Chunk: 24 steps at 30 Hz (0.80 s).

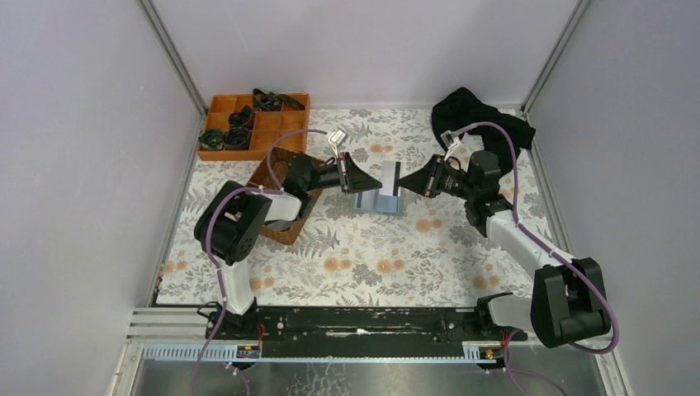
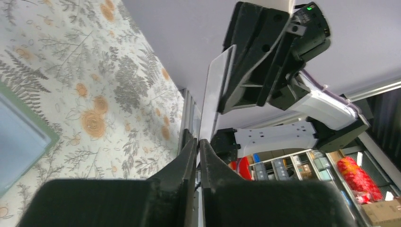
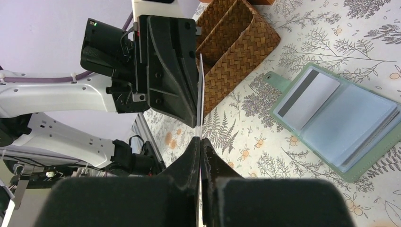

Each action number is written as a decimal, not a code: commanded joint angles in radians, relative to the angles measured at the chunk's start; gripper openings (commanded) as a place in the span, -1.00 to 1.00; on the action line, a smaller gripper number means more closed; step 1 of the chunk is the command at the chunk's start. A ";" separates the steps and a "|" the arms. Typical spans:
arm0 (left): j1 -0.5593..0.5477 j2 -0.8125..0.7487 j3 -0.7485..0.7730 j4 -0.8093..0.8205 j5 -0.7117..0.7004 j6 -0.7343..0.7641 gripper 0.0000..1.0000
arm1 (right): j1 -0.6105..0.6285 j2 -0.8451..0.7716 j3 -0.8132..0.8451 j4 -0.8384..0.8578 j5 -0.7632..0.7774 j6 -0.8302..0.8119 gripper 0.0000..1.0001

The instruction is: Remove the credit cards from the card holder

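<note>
A whitish credit card (image 1: 390, 177) hangs above the card holder (image 1: 378, 203), held at its right edge by my right gripper. My left gripper (image 1: 376, 178) is slightly open and opening at its left edge. My right gripper (image 1: 403, 183) is shut on its right edge. In the left wrist view the card (image 2: 215, 85) runs edge-on from my left gripper (image 2: 198, 140) up into the other gripper's fingers (image 2: 250, 66). The right wrist view shows my right gripper (image 3: 200, 139) shut on the thin card (image 3: 201, 94). The card holder (image 3: 378, 153) lies open on the table, teal inside, with a striped card (image 3: 309, 99) in one slot.
A brown wicker basket (image 1: 285, 198) stands left of the card holder, under the left arm. An orange divided tray (image 1: 252, 124) with dark items sits at the back left. A black cloth (image 1: 475, 111) lies at the back right. Grey walls close the table on three sides.
</note>
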<state>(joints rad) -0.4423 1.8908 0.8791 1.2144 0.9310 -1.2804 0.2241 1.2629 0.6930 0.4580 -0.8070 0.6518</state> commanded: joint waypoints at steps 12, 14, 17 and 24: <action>0.011 -0.341 -0.026 -0.964 -0.703 0.597 0.14 | 0.005 0.134 0.162 -0.199 0.200 -0.060 -1.00; 0.011 -0.361 -0.021 -1.034 -0.798 0.639 0.14 | 0.013 0.151 0.187 -0.221 0.210 -0.074 -1.00; 0.011 -0.358 -0.007 -1.124 -0.934 0.690 0.15 | 0.022 0.162 0.203 -0.239 0.219 -0.087 -1.00; 0.010 -0.334 0.001 -1.129 -1.055 0.754 0.21 | 0.025 0.161 0.187 -0.265 0.229 -0.116 -1.00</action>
<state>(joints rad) -0.4366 1.5482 0.8520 0.1192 0.0086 -0.6037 0.2405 1.4296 0.8501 0.2001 -0.5919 0.5735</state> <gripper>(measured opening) 0.602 0.011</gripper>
